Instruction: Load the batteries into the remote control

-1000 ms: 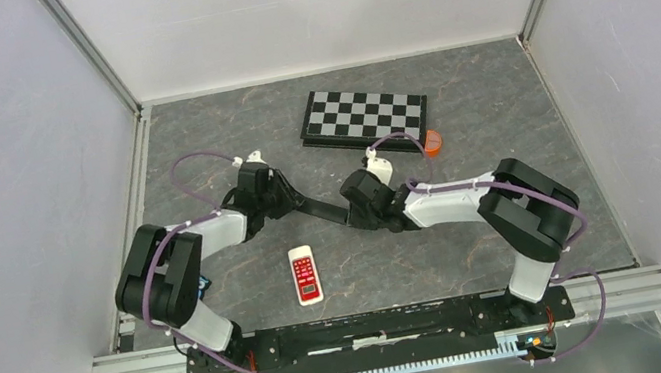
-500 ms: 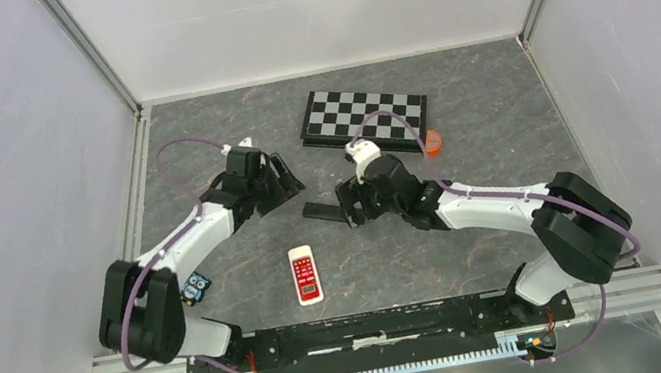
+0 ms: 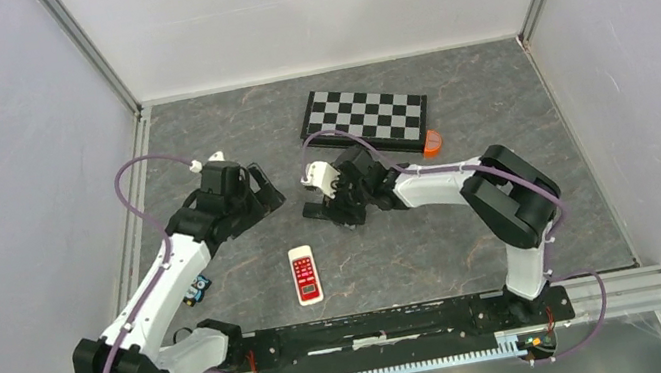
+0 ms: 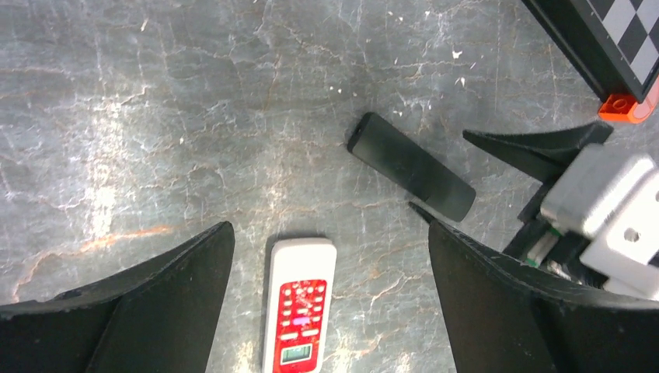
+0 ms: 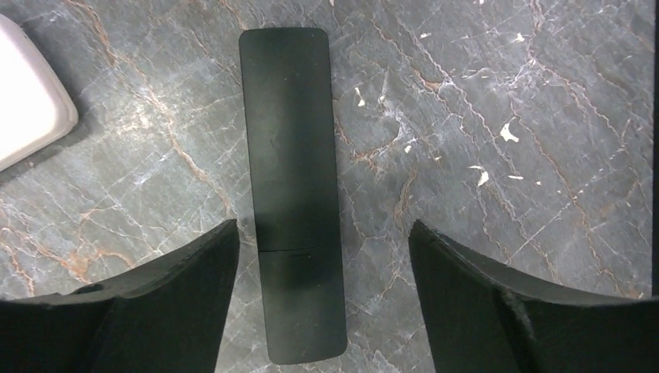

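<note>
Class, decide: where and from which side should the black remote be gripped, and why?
Grip the black remote across its long edges, near mid-length, coming straight down from above. It lies flat, long and slim, so only its narrow width should fit between jaws. The right gripper hangs over it, open.

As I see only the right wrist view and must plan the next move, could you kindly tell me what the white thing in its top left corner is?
Observer: A white remote with a red button panel, lying face up, apart from the black remote.
Operator: Thank you. What is the other arm doing?
Observer: The left hand hovers open and empty, left of the black remote.
Operator: And what lies farther back?
Observer: A chessboard, with a small orange object beside its right corner.
</note>
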`<state>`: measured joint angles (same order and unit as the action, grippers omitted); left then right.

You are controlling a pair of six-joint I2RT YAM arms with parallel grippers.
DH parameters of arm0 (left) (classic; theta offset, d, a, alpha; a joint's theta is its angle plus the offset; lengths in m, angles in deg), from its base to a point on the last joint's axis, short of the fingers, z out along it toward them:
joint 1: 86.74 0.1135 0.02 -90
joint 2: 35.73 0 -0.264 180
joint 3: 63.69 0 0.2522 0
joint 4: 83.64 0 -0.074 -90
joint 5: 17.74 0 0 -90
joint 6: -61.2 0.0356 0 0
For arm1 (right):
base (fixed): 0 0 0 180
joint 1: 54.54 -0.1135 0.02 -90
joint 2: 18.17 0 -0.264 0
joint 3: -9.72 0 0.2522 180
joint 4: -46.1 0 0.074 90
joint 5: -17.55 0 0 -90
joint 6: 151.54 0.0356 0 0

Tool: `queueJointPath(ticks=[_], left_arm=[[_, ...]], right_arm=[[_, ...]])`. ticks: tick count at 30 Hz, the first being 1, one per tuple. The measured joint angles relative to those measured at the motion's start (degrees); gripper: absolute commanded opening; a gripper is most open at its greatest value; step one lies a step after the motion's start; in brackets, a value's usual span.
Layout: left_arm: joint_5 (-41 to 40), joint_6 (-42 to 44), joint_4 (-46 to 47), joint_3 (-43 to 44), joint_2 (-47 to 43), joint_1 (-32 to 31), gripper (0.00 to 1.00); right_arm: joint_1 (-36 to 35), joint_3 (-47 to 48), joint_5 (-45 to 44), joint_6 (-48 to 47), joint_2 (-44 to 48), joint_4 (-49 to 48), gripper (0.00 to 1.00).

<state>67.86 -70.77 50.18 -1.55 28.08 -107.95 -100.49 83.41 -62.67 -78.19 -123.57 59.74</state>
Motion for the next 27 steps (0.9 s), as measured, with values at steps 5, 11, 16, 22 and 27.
queueJointPath(ticks=[5, 11, 16, 22, 27], left_arm=[[0.3, 0.0, -3.5, 0.0, -2.6, 0.0, 1.0], [2.1, 0.0, -5.2, -1.3, -3.2, 0.0, 1.0], [4.4, 0.0, -5.6, -4.0, -2.3, -0.8, 1.0], [3.7, -0.8, -5.6, -5.0, 3.6, -7.9, 1.0], [1.1, -3.3, -5.5, -5.7, 7.6, -13.5, 1.0]], right_arm=[[0.5, 2.6, 1.9, -2.3, -2.9, 2.1, 0.48], [1.9, 4.8, 2.2, -2.9, -4.4, 2.9, 0.42], [6.1, 4.9, 1.5, -5.1, -4.4, 2.5, 0.4], [11.5, 7.8, -0.5, -9.2, -6.5, 2.6, 0.42], [13.8, 9.7, 0.0, -12.0, -7.7, 2.9, 0.69]])
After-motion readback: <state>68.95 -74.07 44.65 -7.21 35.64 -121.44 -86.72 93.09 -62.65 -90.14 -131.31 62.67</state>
